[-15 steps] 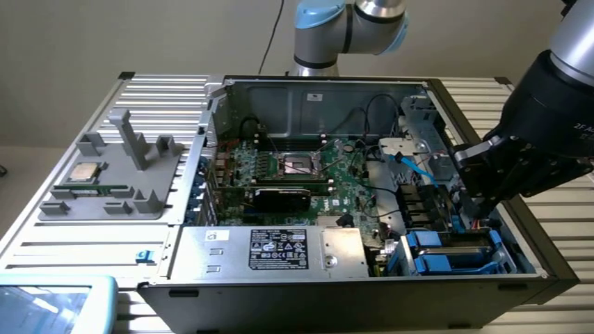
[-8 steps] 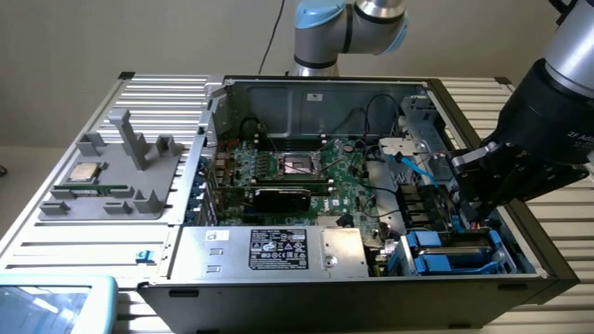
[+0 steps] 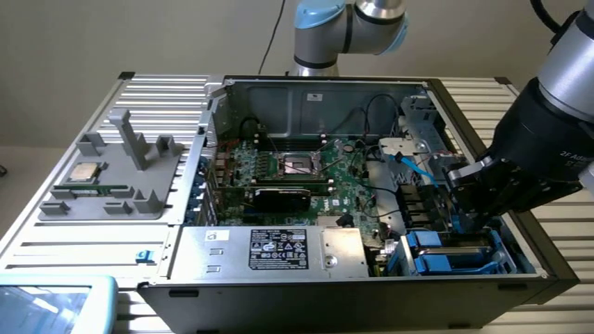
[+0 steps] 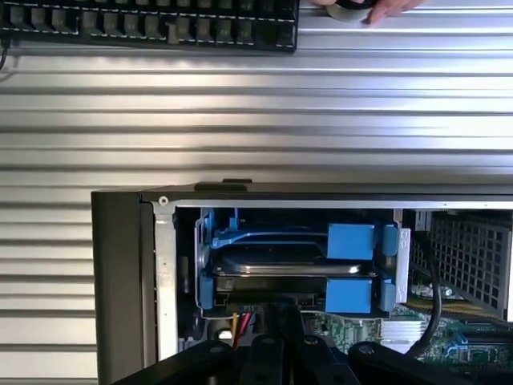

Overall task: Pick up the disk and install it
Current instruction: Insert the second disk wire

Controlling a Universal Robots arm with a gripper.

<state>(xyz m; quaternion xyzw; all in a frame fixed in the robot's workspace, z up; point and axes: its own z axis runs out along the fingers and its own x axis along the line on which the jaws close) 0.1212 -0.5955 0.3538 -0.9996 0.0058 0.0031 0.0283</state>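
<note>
Black gripper clenched, empty, above the silver-grey metal disk seated in its blue plastic bay of the open black computer case; blue cable and green motherboard adjacent.

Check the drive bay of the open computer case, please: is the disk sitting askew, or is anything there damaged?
Nothing stands out. The disk lies level between its blue rails in the bay at the case corner, with no visible damage. The shut gripper sits close beside it.

Silver arm, blue joint caps (black wrist).
</note>
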